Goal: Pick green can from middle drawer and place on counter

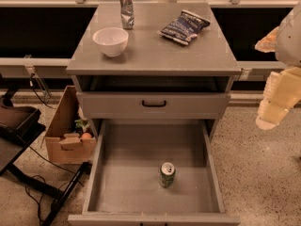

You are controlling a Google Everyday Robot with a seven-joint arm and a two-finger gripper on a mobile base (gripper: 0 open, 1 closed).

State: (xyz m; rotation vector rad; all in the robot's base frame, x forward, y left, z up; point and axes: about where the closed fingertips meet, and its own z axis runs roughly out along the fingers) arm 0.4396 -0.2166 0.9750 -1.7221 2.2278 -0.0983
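The green can (166,174) stands upright on the floor of the open middle drawer (96,164), near the front, apart from the walls. It looks light, thin-walled and slick, so a gentle grip across its body suits (a hard squeeze may dent it). The hand (272,113) hangs at the right edge, well apart from it; it is open. The counter (155,58) carries a white bowl (110,40), a crinkled silver can (126,10) and a chip bag (184,26), with bare room along its front
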